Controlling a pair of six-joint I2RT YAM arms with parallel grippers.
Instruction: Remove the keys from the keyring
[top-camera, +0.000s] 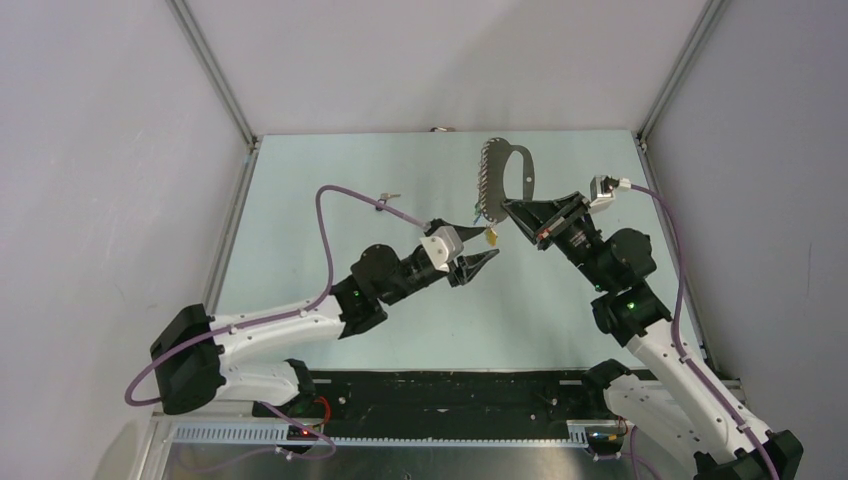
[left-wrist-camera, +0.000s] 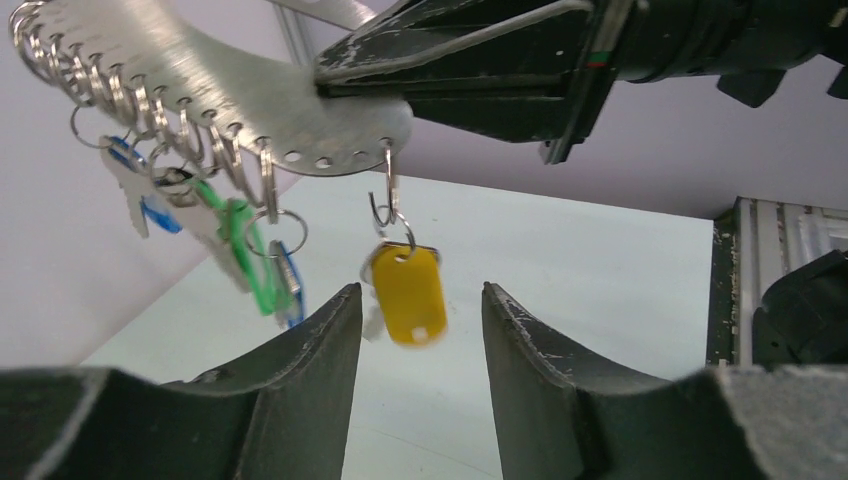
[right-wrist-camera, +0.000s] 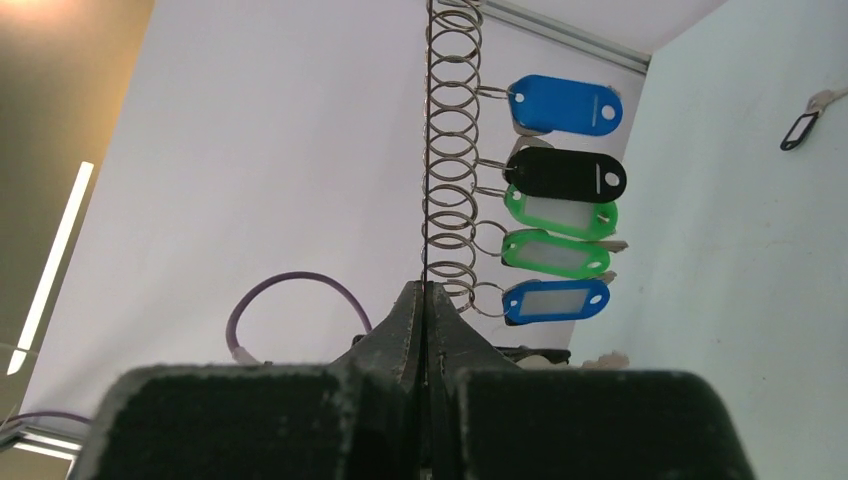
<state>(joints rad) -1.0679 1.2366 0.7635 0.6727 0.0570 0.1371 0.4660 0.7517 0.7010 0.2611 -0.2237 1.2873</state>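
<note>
The keyring (top-camera: 497, 168) is a flat grey metal loop with small split rings along its edge, held up in the air. My right gripper (top-camera: 510, 208) is shut on its lower end; in the right wrist view the jaws (right-wrist-camera: 425, 292) clamp its thin edge (right-wrist-camera: 428, 150). Keys with blue (right-wrist-camera: 560, 105), black (right-wrist-camera: 565, 175) and green (right-wrist-camera: 560, 213) tags hang from the rings. A yellow-tagged key (left-wrist-camera: 408, 295) hangs from the end ring. My left gripper (left-wrist-camera: 420, 292) is open, its fingertips on either side of the yellow tag without touching it.
A loose key with a black tag (right-wrist-camera: 805, 122) lies on the pale table (top-camera: 330, 170) far from the grippers. Grey walls and metal frame posts (top-camera: 215, 70) enclose the table. Purple cables (top-camera: 345, 195) loop off both arms.
</note>
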